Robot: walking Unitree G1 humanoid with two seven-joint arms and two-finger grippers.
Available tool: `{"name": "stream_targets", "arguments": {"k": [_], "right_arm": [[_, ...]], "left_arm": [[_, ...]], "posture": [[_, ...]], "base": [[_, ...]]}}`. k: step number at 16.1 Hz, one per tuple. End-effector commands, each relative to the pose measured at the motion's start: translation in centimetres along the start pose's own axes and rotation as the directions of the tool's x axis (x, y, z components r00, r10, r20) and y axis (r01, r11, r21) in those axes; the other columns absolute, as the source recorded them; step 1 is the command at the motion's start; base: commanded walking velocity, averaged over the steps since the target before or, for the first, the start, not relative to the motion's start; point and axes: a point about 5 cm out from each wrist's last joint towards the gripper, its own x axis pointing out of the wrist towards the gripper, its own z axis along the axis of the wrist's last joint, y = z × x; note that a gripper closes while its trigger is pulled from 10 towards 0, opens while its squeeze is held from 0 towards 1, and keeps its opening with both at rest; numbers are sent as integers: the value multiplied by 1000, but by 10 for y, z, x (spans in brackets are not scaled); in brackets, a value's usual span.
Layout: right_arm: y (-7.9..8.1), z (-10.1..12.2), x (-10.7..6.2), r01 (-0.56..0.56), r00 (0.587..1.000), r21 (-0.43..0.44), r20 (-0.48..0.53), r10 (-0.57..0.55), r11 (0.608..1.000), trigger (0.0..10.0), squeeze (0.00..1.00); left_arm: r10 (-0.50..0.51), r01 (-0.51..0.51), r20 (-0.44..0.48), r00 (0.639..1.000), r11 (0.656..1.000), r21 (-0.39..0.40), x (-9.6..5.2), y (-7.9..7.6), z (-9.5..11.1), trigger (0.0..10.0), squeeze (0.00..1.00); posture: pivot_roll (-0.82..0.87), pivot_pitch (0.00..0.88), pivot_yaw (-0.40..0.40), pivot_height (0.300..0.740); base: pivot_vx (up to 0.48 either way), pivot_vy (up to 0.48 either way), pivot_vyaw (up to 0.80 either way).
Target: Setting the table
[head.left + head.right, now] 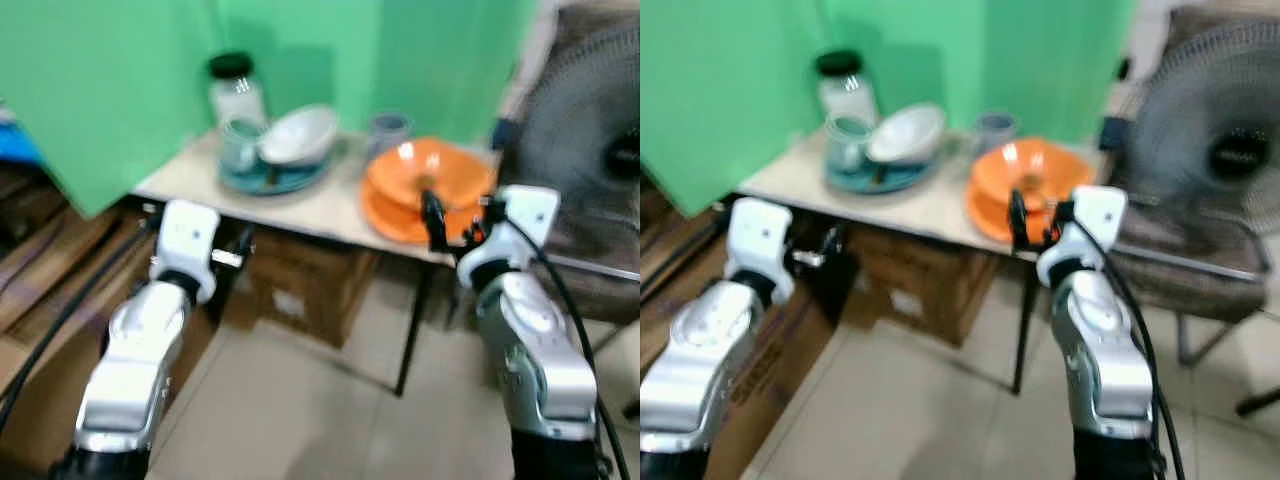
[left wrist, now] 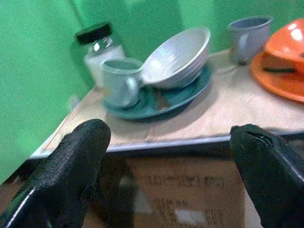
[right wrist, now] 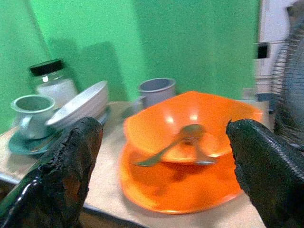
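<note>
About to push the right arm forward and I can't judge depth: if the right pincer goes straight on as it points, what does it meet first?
Probably the orange bowl with utensils in it, sitting on the orange plate. The open right pincer points straight at them; depth is unclear.

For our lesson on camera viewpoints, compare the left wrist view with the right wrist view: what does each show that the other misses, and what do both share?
Left wrist view alone: a cardboard box under the table, framed by the open left end effector.

Right wrist view alone: a spoon lying in the orange bowl, part of a fan, and the open right end effector.

Both: black-lidded jar, green mug on the teal plate, white bowl, grey cup, orange plate.
</note>
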Motion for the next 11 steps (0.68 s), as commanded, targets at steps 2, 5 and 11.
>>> {"name": "stream_targets", "arguments": {"k": [2, 5, 11], "right_arm": [[-7, -3, -1, 19, 999, -1, -29, -19, 1000, 10000, 0], [-6, -4, -1, -11, 999, -17, -40, 11, 1000, 10000, 0], [-2, -3, 0, -42, 998, -49, -41, 40, 998, 10000, 0]], "left_arm": [[-27, 27, 15, 1000, 1000, 0, 1, -4, 5, 10000, 267], [-44, 44, 12, 999, 999, 4, 1, -6, 6, 10000, 373], [-37, 36, 11, 999, 999, 12, 2, -1, 7, 10000, 361]], "posture": [[70, 0, 48, 740], [72, 0, 46, 740], [75, 0, 48, 740]], "base": [[277, 0, 0], [281, 0, 0], [289, 0, 0]]}}
